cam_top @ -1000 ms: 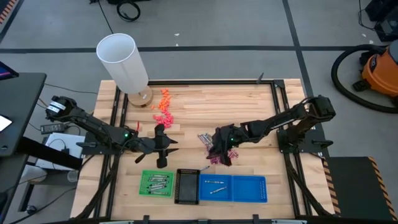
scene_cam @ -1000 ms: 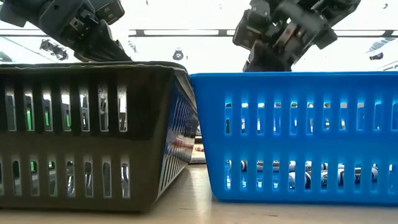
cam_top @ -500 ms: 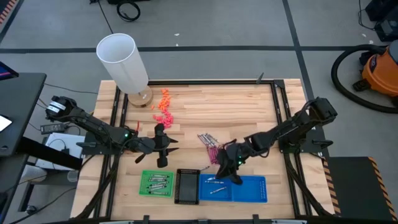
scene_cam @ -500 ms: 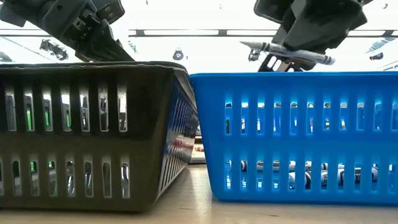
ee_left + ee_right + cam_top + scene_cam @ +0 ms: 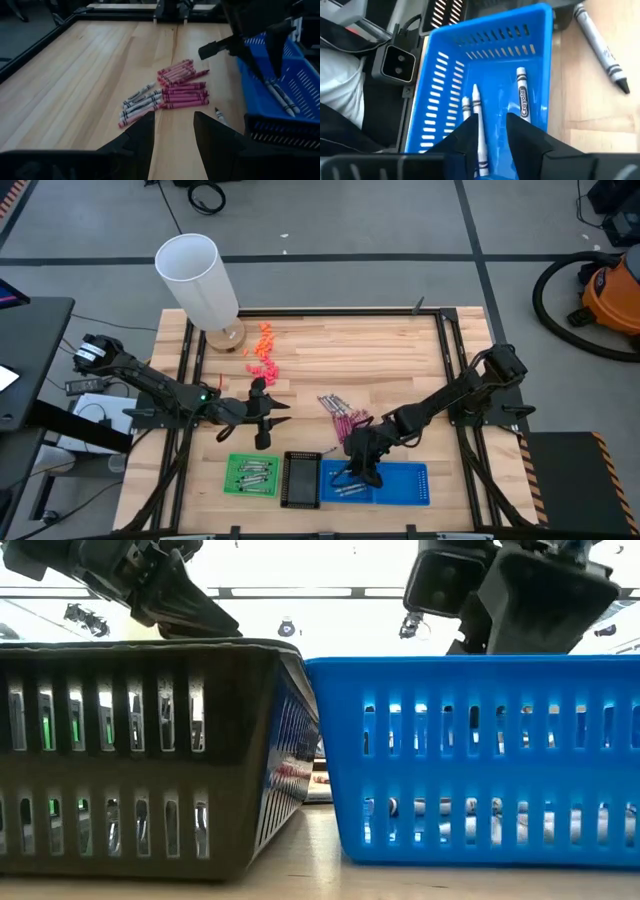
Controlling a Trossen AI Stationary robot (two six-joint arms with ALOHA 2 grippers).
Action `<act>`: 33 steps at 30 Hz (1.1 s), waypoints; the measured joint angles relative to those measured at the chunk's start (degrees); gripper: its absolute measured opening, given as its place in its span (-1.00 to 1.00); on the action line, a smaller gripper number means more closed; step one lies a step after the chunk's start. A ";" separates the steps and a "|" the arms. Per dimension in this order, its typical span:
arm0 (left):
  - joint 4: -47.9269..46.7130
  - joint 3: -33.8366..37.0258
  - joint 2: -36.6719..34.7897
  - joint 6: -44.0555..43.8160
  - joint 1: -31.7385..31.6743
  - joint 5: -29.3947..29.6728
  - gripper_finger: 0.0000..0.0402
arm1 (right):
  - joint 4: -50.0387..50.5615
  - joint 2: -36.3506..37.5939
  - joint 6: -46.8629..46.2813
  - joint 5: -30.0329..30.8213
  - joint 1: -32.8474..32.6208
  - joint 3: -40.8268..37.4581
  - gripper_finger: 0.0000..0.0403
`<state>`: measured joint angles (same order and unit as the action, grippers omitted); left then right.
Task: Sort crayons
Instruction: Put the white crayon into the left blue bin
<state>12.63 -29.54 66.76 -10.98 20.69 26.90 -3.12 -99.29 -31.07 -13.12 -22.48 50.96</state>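
The right gripper [image 5: 357, 477] hangs directly over the near end of the blue slotted plastic tray [image 5: 405, 492], its fingers [image 5: 470, 136] parted and holding nothing, with 3 grey-silver crayons [image 5: 521, 95] lying on the tray floor just beneath it. 1 more grey crayon [image 5: 600, 45] lies on the bare wood just outside the tray's end wall. Well back from that gripper, on the light wooden tabletop [image 5: 340, 350], the unsorted pile of magenta and grey crayons [image 5: 172, 92] sits straight ahead of the left gripper [image 5: 262, 418], which waits above the table with its jaws apart and empty. Below and just beside the left gripper, the green plastic tray [image 5: 250, 475] already holds several crayons, while the black slotted basket [image 5: 298, 480] stands between the 2 coloured trays. By the look of it the sort is partly done: most of the sticks remain in the pile.
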 joint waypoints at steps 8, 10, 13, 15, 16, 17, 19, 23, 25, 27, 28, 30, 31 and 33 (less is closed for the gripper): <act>0.26 0.00 0.00 -3.33 0.79 -2.61 -0.27 | 16.61 2.30 2.61 7.30 2.25 6.86 -0.36; 0.30 0.00 0.00 -4.72 0.81 -3.13 -0.27 | 19.10 2.21 3.99 10.06 3.49 7.73 -0.36; 0.03 0.00 0.00 -7.72 0.81 -3.20 -0.27 | 19.42 2.21 4.53 11.30 5.93 8.02 -0.36; 0.04 0.00 0.00 -9.86 0.81 -3.24 -0.27 | 20.61 2.21 4.68 11.63 7.79 8.02 -0.36; 0.00 0.00 0.00 -10.74 0.81 -3.75 -0.27 | 21.27 2.21 4.70 11.90 8.76 8.02 -0.36; -0.02 0.00 0.00 -11.56 0.81 -4.22 -0.27 | 22.23 2.21 4.69 12.67 9.76 8.02 -0.36; -0.10 0.00 0.00 -12.32 0.81 -5.51 -0.27 | 25.12 2.21 4.76 15.57 11.66 8.00 -0.36; -0.42 0.00 0.00 -13.51 0.81 -7.36 -0.27 | 27.33 2.21 7.00 19.64 15.32 6.86 -0.36; -0.53 0.00 0.00 -13.92 0.81 -7.70 -0.27 | 26.97 2.21 8.31 20.57 16.83 6.05 -0.36; -0.52 0.00 0.00 -13.94 0.81 -7.70 -0.27 | 26.16 2.21 10.23 22.00 17.97 5.15 -0.36; -0.52 0.00 0.00 -13.94 0.81 -7.70 -0.27 | 25.85 2.21 11.34 22.93 18.37 4.71 -0.36; -0.53 0.00 0.00 -13.94 0.81 -7.70 -0.27 | 24.87 2.16 13.49 24.17 18.96 3.99 -0.36; -0.53 0.00 0.00 -13.94 0.81 -7.70 -0.27 | 23.83 1.98 14.58 24.31 19.14 3.76 -0.35; -0.63 0.00 0.00 -13.95 0.81 -7.70 -0.27 | 21.88 1.84 16.07 25.06 19.24 3.22 -0.30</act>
<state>12.00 -29.54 66.76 -24.93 21.50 19.20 18.76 -97.45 -15.00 11.94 -3.24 54.18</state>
